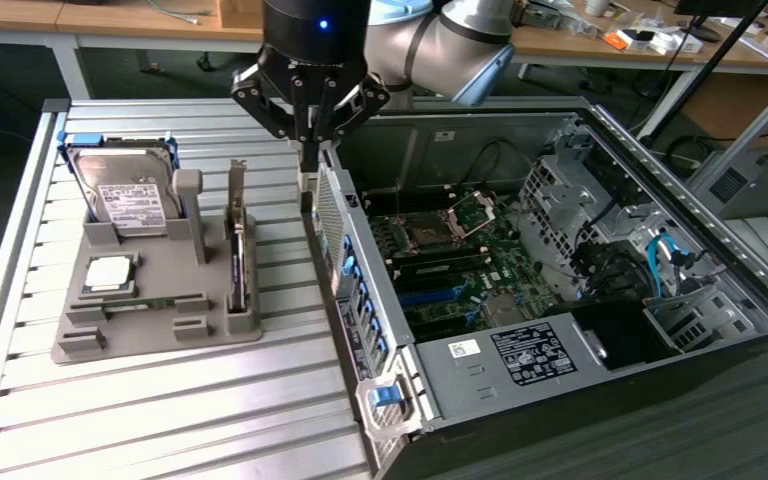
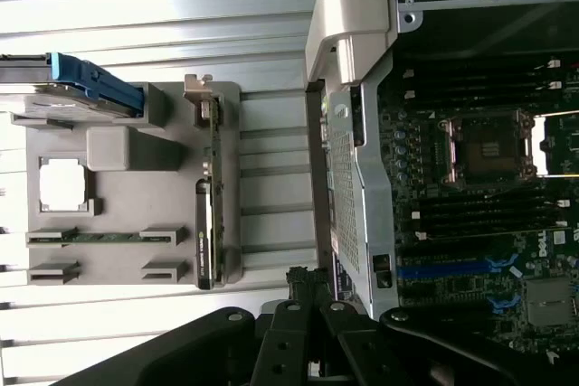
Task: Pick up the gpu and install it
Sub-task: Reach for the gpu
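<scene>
Gpu [image 1: 237, 262], a thin dark rectangular card with a silver metal end bracket, stands on edge in the grey plastic holder [image 1: 144, 330] on the ribbed metal worktop [image 1: 157, 420]. We judge both pick-up and install are left to do. Its long axis runs parallel to the open black computer case's [image 1: 351, 270] wall, with the bracket at the far end in the exterior view. Our black end effector [image 1: 309, 150] is closed and empty beside that wall.

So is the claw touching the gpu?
Apart. The exterior view shows the gripper over the case wall, clear of the gpu in its holder.
</scene>
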